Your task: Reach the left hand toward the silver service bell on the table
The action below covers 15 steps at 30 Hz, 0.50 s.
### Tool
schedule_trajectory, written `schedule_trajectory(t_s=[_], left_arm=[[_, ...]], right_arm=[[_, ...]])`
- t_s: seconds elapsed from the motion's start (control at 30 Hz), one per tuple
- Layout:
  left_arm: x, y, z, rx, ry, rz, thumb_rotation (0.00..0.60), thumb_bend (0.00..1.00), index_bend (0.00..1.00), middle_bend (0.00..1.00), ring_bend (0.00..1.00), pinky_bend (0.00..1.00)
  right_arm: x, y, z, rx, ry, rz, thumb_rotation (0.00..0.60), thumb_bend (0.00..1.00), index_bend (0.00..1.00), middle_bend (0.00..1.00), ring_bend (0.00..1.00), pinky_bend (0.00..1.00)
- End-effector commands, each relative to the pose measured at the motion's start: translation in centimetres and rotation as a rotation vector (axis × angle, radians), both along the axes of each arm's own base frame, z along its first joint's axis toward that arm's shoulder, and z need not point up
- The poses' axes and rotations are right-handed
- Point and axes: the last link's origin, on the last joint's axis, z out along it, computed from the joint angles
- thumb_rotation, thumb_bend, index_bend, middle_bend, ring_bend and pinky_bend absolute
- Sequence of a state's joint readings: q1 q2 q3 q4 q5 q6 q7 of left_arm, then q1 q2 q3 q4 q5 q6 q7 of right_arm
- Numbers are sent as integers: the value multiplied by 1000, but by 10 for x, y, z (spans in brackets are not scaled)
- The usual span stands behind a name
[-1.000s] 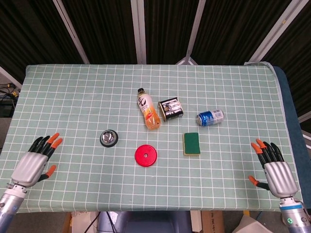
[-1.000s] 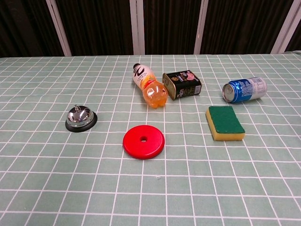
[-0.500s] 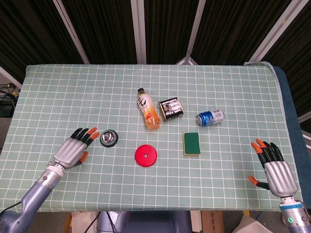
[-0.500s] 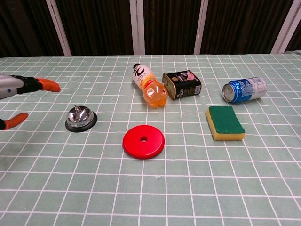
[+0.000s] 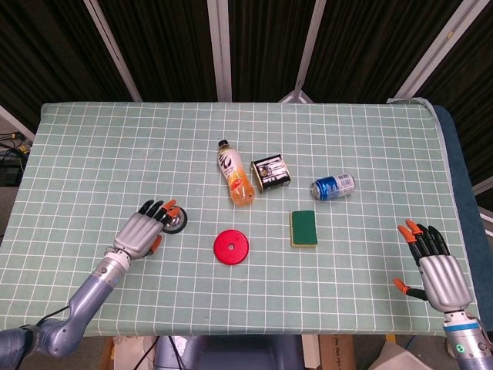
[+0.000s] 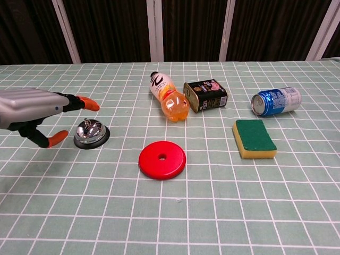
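**Left hand over the bell**

From my station I see my left hand (image 5: 143,231) out over the near-left part of the checked green table (image 5: 92,154), fingers spread wide with nothing in them. In the chest view that hand (image 6: 32,109) comes in from the left edge, orange fingertips (image 6: 89,103) held above the silver service bell (image 6: 91,133) and the thumb tip low just left of the bell's black base; I cannot tell whether anything touches it. From the head view the fingertips overlap the bell (image 5: 178,222).

Just right of the bell lies a red disc (image 6: 162,159). Behind it an orange bottle (image 6: 170,98) lies on its side, beside a dark tin (image 6: 205,95). Further right sit a green and yellow sponge (image 6: 254,138) and a tipped blue can (image 6: 276,101).

My right hand (image 5: 433,266) rests at the near-right edge, fingers apart and holding nothing.
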<state>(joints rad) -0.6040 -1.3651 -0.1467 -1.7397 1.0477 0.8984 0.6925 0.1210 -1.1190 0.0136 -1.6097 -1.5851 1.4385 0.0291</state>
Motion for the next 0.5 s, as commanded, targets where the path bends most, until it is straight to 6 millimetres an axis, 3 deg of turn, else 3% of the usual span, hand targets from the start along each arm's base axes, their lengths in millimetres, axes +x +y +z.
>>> schedule_trajectory(t_s=[0.03,0.5], left_arm=[[-1,1,-4,-5,13,3,600,760,0,0,0,0],[-36,-3,-13,-28,88,91,600,768,0,0,0,0]], right_arm=[[0,0,0,0,-1,-2,600,220,0,0,0,0],[0,0,0,-2,-5,-6,600,220,0,0,0,0]])
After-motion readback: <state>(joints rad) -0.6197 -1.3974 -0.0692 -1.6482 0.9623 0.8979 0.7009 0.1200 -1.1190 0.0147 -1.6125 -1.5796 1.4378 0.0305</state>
